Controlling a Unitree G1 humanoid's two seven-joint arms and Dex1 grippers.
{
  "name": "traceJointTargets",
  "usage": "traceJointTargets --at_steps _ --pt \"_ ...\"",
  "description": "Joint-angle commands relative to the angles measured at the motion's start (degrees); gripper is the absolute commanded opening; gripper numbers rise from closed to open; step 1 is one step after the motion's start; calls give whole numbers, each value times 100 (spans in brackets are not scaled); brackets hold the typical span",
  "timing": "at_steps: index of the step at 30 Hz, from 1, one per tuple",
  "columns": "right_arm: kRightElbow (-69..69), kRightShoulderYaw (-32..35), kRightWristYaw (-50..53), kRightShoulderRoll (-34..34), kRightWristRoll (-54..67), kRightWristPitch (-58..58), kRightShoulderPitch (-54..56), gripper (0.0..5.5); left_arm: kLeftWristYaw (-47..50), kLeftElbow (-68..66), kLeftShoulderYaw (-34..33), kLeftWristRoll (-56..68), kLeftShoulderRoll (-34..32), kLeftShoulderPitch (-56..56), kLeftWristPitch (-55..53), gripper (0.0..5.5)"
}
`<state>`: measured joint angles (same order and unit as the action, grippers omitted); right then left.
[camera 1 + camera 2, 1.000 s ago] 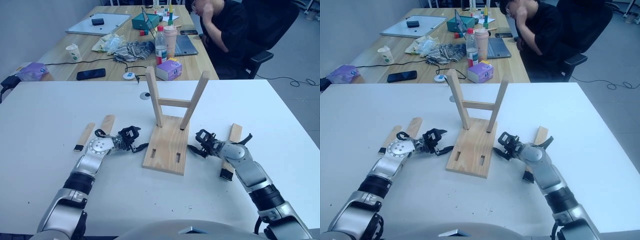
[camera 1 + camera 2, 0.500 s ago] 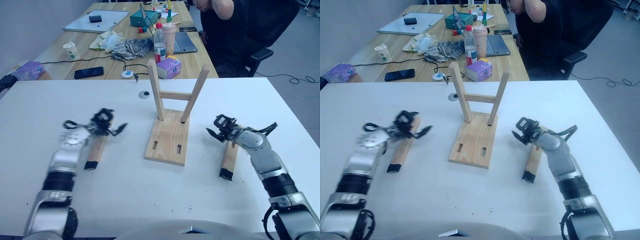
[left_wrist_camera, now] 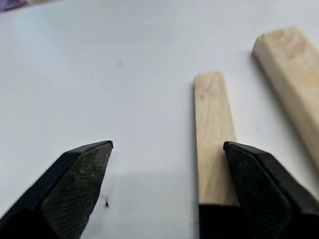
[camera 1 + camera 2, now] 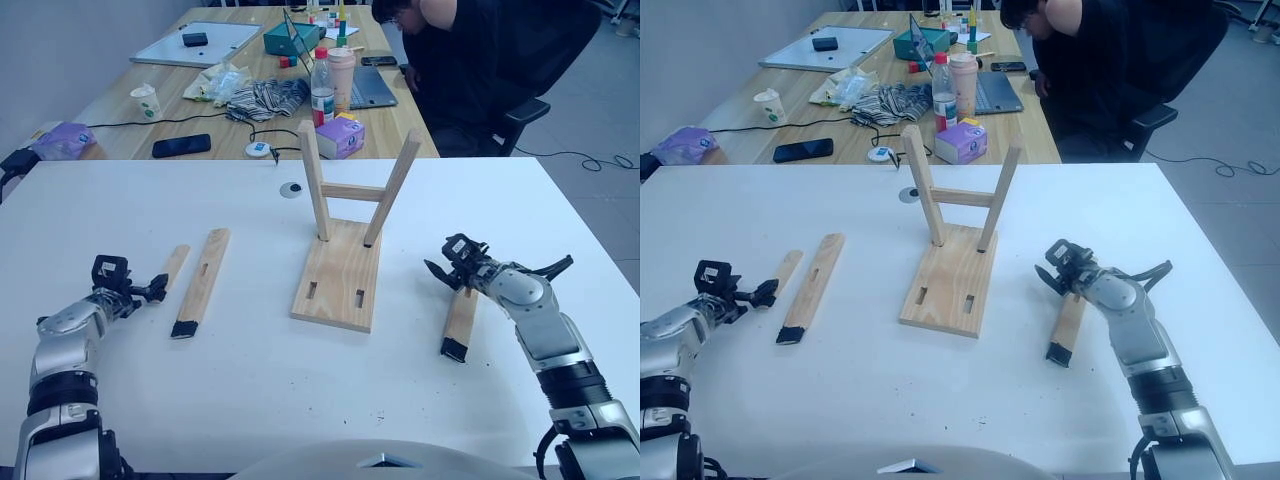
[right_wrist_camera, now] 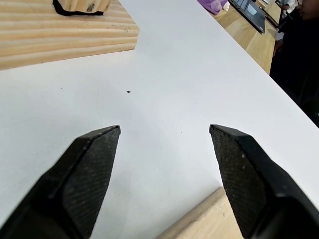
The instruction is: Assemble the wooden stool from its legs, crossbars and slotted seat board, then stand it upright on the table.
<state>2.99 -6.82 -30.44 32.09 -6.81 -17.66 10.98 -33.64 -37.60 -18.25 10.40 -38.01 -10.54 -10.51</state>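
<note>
A white table [image 4: 250, 400] takes up the foreground. Behind it stands a cluttered wooden desk [image 4: 120, 115] with a bottle [image 4: 321, 85] and a laptop [image 4: 355, 85] on it.

Near the middle of the table the seat board [image 4: 335, 280] lies flat, apparently underside up — probably so that legs can be pressed down into it. The upright legs [image 4: 312, 180] stand in its far slots, splayed a little and joined by a crossbar [image 4: 352, 192]. The near slots [image 4: 312, 290] are unfilled, so I judge the stool about half built.

The remaining parts lie to either side of the board, which would suit one arm working each side. On the robot's left are the left spare leg [image 4: 201, 281] and, just beside it, a short bar [image 4: 172, 268]. On the right, the right spare leg [image 4: 461, 320] lies well apart from the board.

The left gripper [image 4: 135, 285] sits low over the table at the near end of the short bar, its fingers spread wide and holding nothing. In the left wrist view the short bar [image 3: 213, 139] runs between the open fingers, close against one finger [image 3: 259, 194] and far from the other. The left spare leg [image 3: 294, 69] lies outside the span. A grasp here would take the bar, not the leg.

The right gripper [image 4: 455, 265] hangs over the far end of the right spare leg — only partly open and empty. In its wrist view the right spare leg [image 5: 199, 221] shows just under one finger [image 5: 249, 179], with the seat board [image 5: 60, 35] ahead. Whether that finger touches the wood I cannot tell.
</note>
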Motion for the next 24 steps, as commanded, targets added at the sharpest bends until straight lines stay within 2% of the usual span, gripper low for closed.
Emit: traceJointTargets --at_steps 1,17,22,24 --pt "83 -48 -89 4 -16 11 142 332 -120 -118 138 -24 102 207 35 412" --pt "228 -99 -40 -74 -32 53 51 332 -328 765 179 278 119 408 28 412" --pt "240 -110 -27 -85 -34 43 50 332 -381 394 444 -102 -47 503 276 412" --pt "236 -116 -27 -88 -34 45 45 337 -389 189 549 -240 -90 506 361 382"
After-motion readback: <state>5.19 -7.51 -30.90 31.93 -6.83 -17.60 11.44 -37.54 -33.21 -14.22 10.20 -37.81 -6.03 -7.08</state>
